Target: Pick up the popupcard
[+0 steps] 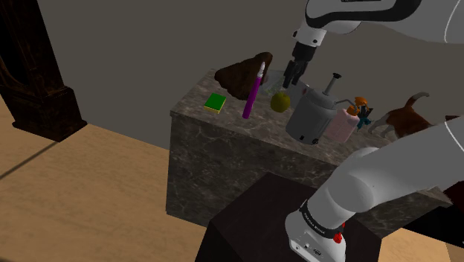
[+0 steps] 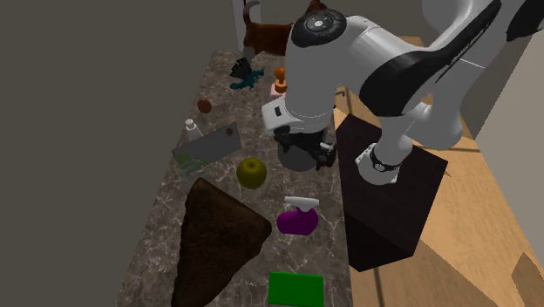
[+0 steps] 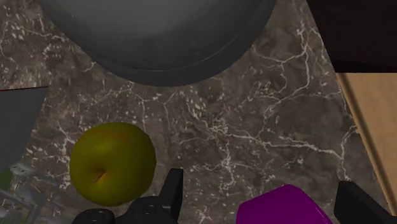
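Gripper [image 3: 261, 181]: fingers spread wide, nothing between them. It hangs above the counter, pointing down, and touches nothing.

Directly below the spread fingers lies bare marble. The purple spray bottle [image 3: 283, 207] sits just under the gap, toward one finger. The olive-green apple [image 3: 112, 163] lies just outside the other finger. Ahead of the fingertips rises the curved wall of a grey pot [image 3: 159, 38].

Popupcard [image 2: 209, 146]: a grey card with a green patch and a red dot. It sits on the counter beyond the apple from the gripper, near the counter edge farthest from the stand. In the second exterior view its long axis runs on a slant. The lower end points toward that far edge and the brown wedge-shaped object [image 2: 214, 240]; the upper end points toward the gripper. A small white bottle [image 2: 190, 128] stands just beside it. Whether the card lies flat or leans cannot be told. It is apart from the fingers.

Surface: a dark marble counter [image 1: 223, 164] with white veining and block-like sides. A flat green block [image 1: 216, 103] lies near one end. A pink cup [image 1: 342, 125], a teal figure [image 2: 244, 77] and a brown-and-white cat figure [image 1: 401, 115] are toward the other end.

Room: the dark stand [image 2: 392, 209] sits against the counter on a wooden floor [image 1: 89, 193], with a plain grey wall behind. A dark wooden cabinet [image 1: 30, 67] stands at the shoulder view's left.
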### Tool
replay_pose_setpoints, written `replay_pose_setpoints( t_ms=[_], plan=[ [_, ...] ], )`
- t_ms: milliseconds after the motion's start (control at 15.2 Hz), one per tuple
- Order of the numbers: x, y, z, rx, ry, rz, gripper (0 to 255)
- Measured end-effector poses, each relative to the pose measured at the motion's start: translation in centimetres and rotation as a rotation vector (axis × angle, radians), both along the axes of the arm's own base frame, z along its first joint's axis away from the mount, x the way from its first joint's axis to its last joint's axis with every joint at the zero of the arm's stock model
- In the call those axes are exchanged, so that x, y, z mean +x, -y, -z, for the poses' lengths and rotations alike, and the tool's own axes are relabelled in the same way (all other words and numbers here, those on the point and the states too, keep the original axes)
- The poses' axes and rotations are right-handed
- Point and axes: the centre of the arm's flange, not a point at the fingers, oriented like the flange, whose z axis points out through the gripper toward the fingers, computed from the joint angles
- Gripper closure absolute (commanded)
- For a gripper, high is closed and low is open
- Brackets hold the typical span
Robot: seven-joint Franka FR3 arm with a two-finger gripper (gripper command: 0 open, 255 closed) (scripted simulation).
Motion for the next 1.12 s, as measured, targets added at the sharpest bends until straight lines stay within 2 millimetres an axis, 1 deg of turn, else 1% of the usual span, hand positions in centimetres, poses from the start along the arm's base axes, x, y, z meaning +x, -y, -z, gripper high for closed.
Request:
replay_pose_setpoints(
  t_ms=[132, 264, 330, 528, 726, 858, 1122],
  plan=[
    [1.0, 2.5, 0.4, 0.002, 0.004, 0.002, 0],
    [1.6, 5.3, 0.6, 0.005, 0.007, 0.003, 0],
    [2.1, 6.5, 0.5, 0.006, 0.009, 0.004, 0],
    [3.3, 10.1, 1.2, 0.009, 0.014, 0.007, 0],
    [4.7, 14.3, 1.5, 0.012, 0.019, 0.009, 0],
    [5.3, 16.5, 1.5, 0.015, 0.022, 0.011, 0],
    [7.0, 21.4, 2.3, 0.019, 0.030, 0.014, 0]
  ],
)
